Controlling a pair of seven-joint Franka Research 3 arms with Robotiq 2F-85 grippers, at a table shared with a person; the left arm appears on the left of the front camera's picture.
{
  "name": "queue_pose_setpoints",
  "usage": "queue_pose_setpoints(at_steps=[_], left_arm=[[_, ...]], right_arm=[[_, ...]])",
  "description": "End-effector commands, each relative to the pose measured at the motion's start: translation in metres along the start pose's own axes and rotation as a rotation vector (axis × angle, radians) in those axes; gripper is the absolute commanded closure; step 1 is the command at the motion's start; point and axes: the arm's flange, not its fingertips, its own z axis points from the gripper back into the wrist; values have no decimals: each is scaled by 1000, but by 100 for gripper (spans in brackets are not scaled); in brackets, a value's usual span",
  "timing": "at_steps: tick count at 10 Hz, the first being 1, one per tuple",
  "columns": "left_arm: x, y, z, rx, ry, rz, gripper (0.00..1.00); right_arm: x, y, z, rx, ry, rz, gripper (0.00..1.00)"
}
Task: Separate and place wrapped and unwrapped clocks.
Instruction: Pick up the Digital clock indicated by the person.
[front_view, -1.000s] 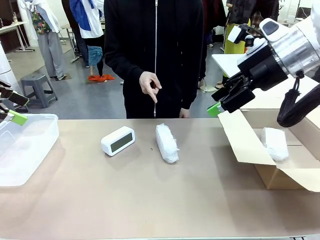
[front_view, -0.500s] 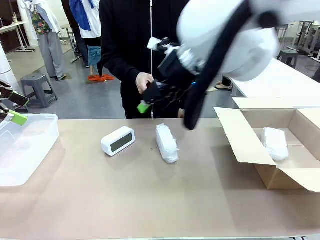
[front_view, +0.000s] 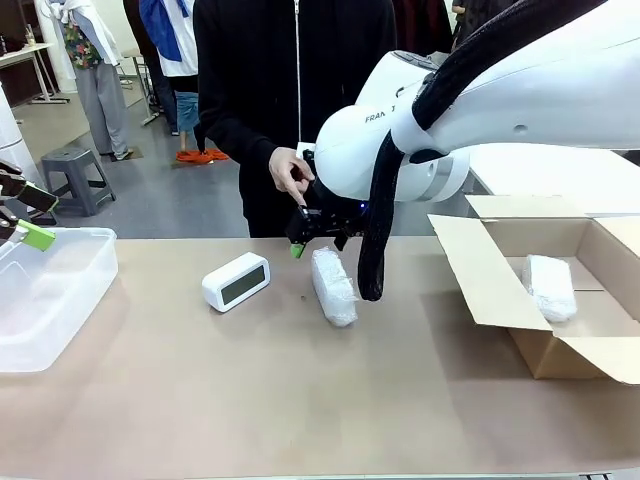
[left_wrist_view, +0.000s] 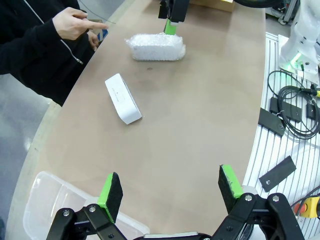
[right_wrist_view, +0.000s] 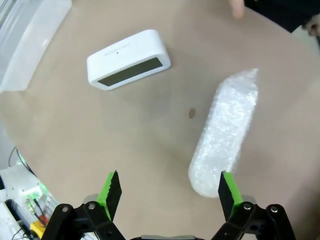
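A bubble-wrapped bundle lies mid-table, and it lies at right in the right wrist view and far off in the left wrist view. The bare white clock with a dark screen sits left of it. A second wrapped bundle rests inside the cardboard box. My right gripper hovers open just above the far end of the middle bundle. My left gripper is open and empty over the tub at the left edge.
A clear plastic tub stands at the table's left. The person stands at the far side, one hand pointing down just behind my right gripper. Cables and black parts lie beyond the table's near edge.
My right arm has swung from above the cardboard box leftward across the table and lowered over the middle bundle. The left gripper has stayed still.
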Motion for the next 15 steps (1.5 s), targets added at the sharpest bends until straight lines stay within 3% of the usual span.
queue_pose_setpoints(at_steps=[1,2,4,5,9,15], left_arm=[[-1,2,0,-17,-14,-12,0],[-1,2,0,-17,-14,-12,0],[-1,2,0,-17,-14,-12,0],[-1,2,0,-17,-14,-12,0],[-1,2,0,-17,-14,-12,0],[-1,2,0,-17,-14,-12,0]], right_arm=[[-7,21,33,15,-177,28,0],[0,0,0,0,0,0,0],[0,0,0,0,0,0,0],[2,7,15,-2,-45,9,0],[31,-20,-25,-71,116,-70,0],[45,-37,-79,-167,223,-222,0]])
